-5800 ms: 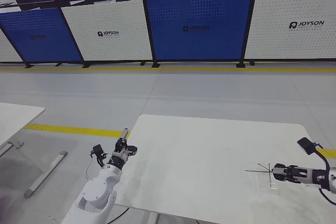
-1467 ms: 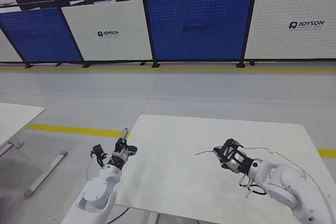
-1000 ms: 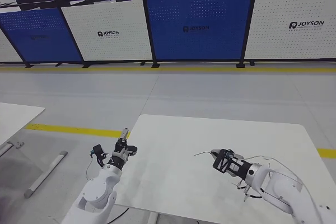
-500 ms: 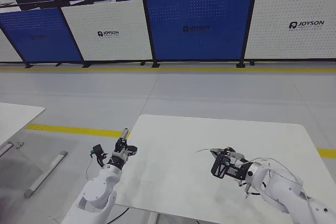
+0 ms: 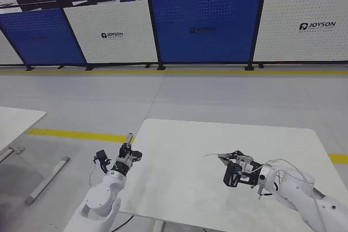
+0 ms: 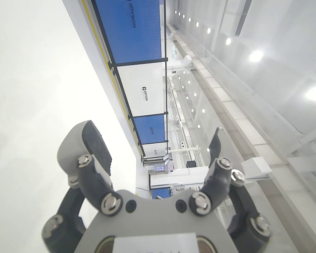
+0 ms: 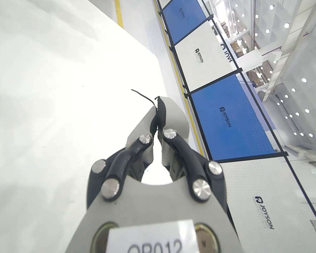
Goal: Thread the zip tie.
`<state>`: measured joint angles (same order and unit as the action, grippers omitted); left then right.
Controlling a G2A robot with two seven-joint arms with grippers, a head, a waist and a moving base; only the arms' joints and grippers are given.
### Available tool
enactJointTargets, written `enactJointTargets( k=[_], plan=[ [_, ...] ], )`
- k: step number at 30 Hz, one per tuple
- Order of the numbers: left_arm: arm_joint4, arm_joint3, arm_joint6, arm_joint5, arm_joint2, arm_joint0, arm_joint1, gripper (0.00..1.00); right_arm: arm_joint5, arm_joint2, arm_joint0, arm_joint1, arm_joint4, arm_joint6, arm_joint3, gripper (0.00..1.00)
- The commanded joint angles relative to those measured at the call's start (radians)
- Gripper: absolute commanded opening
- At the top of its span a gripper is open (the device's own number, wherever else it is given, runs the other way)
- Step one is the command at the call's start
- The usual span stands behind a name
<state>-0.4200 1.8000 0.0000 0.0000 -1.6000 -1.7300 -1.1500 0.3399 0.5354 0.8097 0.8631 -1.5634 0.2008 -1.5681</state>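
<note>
The right gripper (image 7: 157, 107) has its two fingers pressed together, and they pinch a thin black zip tie (image 7: 142, 96) between the pads. A short, slightly curved length of the tie sticks out past the fingertips and ends in a fine point. The part clamped between the pads is hidden. Seen from above, this gripper is over the right half of the white table (image 5: 180, 145), nearer the robot's edge than the far edge, and the free end of the tie points toward the left side of the table. Whether the tie's tip touches the tabletop cannot be told.

The left gripper (image 6: 154, 135) has its fingers spread wide, with the ribbed dark pads facing each other across the gap. In the top view it sits just beside the table's left edge, nearer the far corner, with its fingers pointing away from the robot. The two grippers are well apart.

A yellow line (image 5: 75, 135) runs across the grey floor beyond the table. Blue and white perforated panels (image 5: 203, 29) stand in a row at the back. A second white table (image 5: 11, 122) shows at the left.
</note>
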Motion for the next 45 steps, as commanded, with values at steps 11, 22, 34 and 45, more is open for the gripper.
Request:
enactJointTargets(
  k=[11,22,34,45],
  plan=[
    [-0.068,0.037,-0.055,0.088,0.005,0.023,-0.002,1.00,0.000,0.000,0.000,0.000,0.000,0.000,0.000,0.00],
    [0.000,0.146,-0.220,0.340,0.091,0.034,0.010,1.00,0.000,0.000,0.000,0.000,0.000,0.000,0.000,0.00],
    [0.024,0.106,-0.163,0.340,0.133,0.060,0.008,1.00,-0.006,0.002,0.003,0.000,-0.006,-0.006,-0.001,0.00],
    [-0.259,0.068,-0.353,0.340,0.149,0.065,0.053,1.00,-0.049,-0.189,-0.158,0.007,-0.007,0.043,0.045,0.00]
  ],
)
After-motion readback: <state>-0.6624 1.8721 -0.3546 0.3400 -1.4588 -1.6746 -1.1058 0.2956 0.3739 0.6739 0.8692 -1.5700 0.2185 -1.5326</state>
